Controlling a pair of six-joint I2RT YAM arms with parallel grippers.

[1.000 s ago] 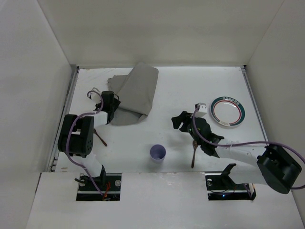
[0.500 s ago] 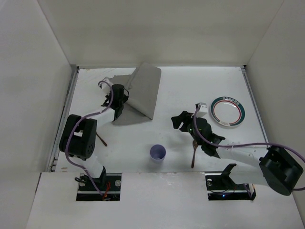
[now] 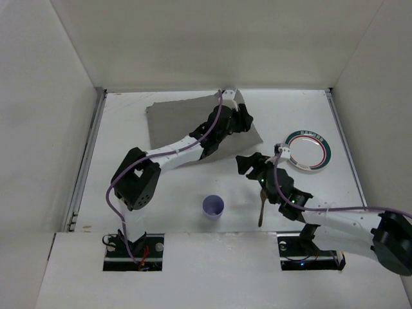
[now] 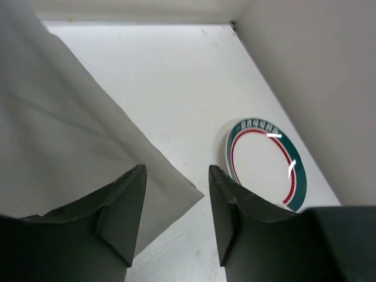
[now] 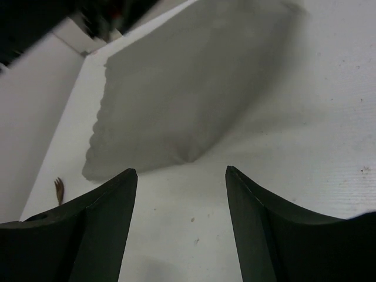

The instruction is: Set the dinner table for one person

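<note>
The large flat white surface [image 3: 302, 109] is filling the whole floor of the white-walled enclosure. Thin metal rails are running along its left and right sides, and everything else is sitting on it.

The left arm is lying stretched diagonally across the far half, over a grey rectangular cloth placemat [image 3: 180, 122] that is spreading from the far left toward the middle. The left claw [image 4: 175, 176] is hanging over the mat's right-hand end with its two dark fingers [image 4: 123, 205] standing apart, pinching nothing. In its wrist view a corner of the cloth is showing in the gap between them, with bare white beside it. The cloth's edge is passing behind one finger, and I cannot tell whether it is touching it.

The right claw [image 5: 179, 171] is hovering near the middle of the surface, just right of the mat's near edge. It is spread wide and gripping nothing, and is facing the mat.

A round white plate with a green and red ring on its rim [image 3: 308, 150] is lying to the right, apart from the mat and near the right rail. A small purple cup [image 3: 213, 206] is standing upright toward the near edge, between the two arms. A slim brown utensil [image 3: 261, 207] is lying just right of the cup, partly under the right arm. In the right wrist view the tines of a small brown fork [image 5: 59, 188] are peeking out beyond the mat's left side.
</note>
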